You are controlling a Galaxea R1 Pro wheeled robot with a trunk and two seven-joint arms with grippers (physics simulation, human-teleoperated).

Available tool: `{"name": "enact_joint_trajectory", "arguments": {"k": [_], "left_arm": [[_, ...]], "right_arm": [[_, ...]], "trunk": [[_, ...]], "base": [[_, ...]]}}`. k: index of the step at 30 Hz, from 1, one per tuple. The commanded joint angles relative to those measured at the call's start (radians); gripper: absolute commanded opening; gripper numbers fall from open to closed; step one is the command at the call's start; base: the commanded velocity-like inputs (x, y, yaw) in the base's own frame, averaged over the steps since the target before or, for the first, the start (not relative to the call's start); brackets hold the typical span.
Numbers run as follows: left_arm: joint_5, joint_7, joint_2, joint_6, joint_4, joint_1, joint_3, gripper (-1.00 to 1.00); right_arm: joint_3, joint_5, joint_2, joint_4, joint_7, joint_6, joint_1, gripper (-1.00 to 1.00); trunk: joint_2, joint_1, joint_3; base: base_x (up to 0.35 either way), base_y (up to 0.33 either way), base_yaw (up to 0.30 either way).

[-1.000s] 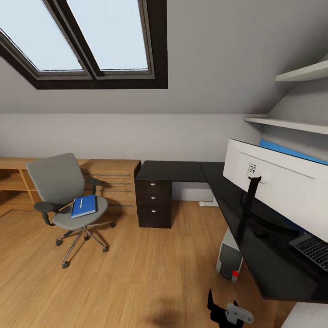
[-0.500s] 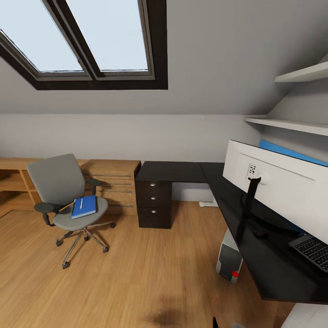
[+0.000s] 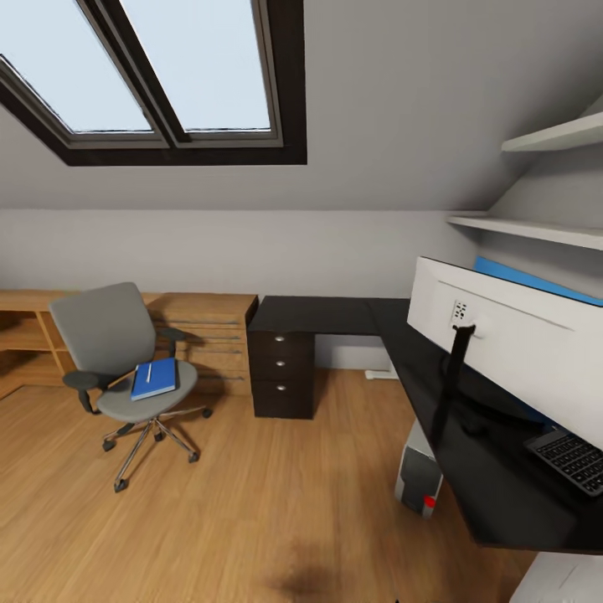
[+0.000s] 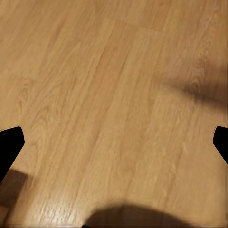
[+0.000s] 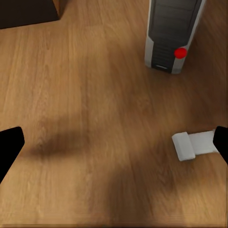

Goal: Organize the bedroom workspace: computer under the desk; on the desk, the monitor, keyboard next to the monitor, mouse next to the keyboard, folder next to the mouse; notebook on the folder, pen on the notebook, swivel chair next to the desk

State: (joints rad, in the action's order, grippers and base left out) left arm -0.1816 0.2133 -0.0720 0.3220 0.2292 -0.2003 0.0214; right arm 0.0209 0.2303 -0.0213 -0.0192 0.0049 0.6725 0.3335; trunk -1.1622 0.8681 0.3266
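Note:
The swivel chair (image 3: 121, 356) stands on the wood floor at the left, apart from the desk (image 3: 322, 315). On its seat lies the blue folder (image 3: 155, 379) with the white pen (image 3: 149, 373) on top. The notebook is out of view. On the desk's right wing the monitor (image 3: 511, 339) shows its white back, with the keyboard (image 3: 574, 459) beyond it and a small dark lump, the mouse (image 3: 471, 423), by its stand. The computer (image 3: 418, 479) (image 5: 173, 33) sits under the desk. My left gripper (image 4: 114, 145) and right gripper (image 5: 114, 142) are both open over the bare floor.
A light wooden dresser (image 3: 205, 331) stands behind the chair, touching the desk's drawer unit (image 3: 283, 373). White shelves (image 3: 536, 228) hang above the desk's right wing. A white desk foot (image 5: 194, 145) lies on the floor near the computer. Skylights (image 3: 151, 75) fill the sloped wall.
The right gripper, seen at the head view's bottom edge one second ago, has dropped out of that view. The whole picture has shifted slightly; the chair and desk things have not moved.

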Motion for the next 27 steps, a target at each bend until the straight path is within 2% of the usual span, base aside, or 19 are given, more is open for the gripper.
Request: {"name": "enact_joint_trajectory", "arguments": {"k": [1,14,22,27], "left_arm": [[-0.006,0.003,0.000,0.004,-0.001,-0.001,0.003,1.00],[-0.006,0.003,0.000,0.003,-0.002,-0.001,0.003,1.00],[-0.006,0.002,0.000,0.003,-0.002,-0.001,0.003,1.00],[-0.006,0.002,0.000,0.003,-0.002,-0.001,0.003,1.00]], "right_arm": [[0.002,0.005,-0.001,-0.002,0.000,0.004,0.001,1.00],[0.002,0.003,-0.002,-0.002,0.001,0.005,0.001,1.00],[0.002,0.002,-0.001,-0.002,0.001,0.005,0.001,1.00],[0.002,0.001,-0.002,-0.002,0.001,0.006,0.001,1.00]], "trunk": [[-0.001,0.000,0.001],[-0.001,0.000,0.001],[-0.001,0.000,0.001],[-0.001,0.000,0.001]], "base": [[-0.206,-0.186,0.000],[-0.204,-0.261,-0.008],[-0.123,-0.318,-0.199],[-0.086,-0.226,-0.082]]}}
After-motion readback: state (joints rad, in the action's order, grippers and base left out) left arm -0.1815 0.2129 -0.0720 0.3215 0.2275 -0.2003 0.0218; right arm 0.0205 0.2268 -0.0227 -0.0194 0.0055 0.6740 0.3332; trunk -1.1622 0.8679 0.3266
